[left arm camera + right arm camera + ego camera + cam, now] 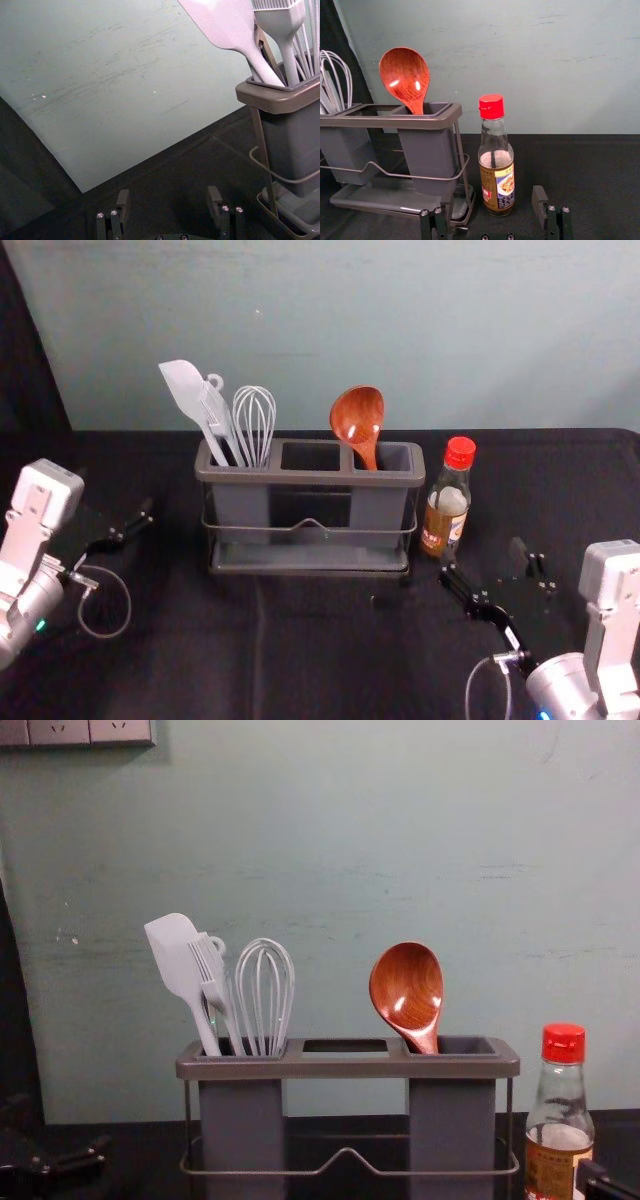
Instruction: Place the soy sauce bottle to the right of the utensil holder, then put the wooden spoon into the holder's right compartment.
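both parts of the job look done: the soy sauce bottle (497,186) stands upright just to the right of the utensil holder (310,478), and the wooden spoon (405,75) leans in its right compartment (427,157), leaving probably only a clear retreat. the right gripper (482,552) is near the bottle, fingers wide apart, holding nothing; the left gripper (169,195) idles left of the holder, fingers apart and empty

One holder (310,478), one bottle (447,502), one wooden spoon (357,417), one whisk (254,422), one spatula (187,390), one brush (283,22).
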`<state>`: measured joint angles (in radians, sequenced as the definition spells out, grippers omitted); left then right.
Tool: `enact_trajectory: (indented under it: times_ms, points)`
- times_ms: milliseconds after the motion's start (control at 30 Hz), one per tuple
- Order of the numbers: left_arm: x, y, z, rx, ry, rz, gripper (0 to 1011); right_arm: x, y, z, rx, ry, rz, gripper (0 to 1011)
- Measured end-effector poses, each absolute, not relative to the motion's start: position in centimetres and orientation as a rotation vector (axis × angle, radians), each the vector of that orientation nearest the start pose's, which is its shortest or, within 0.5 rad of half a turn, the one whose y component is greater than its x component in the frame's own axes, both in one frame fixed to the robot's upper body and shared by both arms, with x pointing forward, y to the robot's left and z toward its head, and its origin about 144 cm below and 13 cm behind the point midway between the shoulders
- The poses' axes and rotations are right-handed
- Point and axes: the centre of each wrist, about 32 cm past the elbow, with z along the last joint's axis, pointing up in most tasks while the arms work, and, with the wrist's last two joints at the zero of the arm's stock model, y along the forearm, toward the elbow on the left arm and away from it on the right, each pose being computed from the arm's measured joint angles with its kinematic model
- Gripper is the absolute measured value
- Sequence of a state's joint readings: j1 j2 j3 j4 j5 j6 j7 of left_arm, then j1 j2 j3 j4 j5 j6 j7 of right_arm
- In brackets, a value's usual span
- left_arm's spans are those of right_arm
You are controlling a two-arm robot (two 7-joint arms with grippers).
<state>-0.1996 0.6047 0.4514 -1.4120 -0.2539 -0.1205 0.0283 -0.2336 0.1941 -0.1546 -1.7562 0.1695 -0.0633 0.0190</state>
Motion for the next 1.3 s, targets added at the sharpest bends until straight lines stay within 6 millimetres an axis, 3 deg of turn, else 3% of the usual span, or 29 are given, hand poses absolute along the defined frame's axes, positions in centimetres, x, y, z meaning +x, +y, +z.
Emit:
enact_trajectory:
  times_ms: [1300]
  points:
    - [48.86,30.97,113.98,0.304,-0.285,1.248,1011,38.57,-22.45,112.89,0.003,0.023,-1.369,1004]
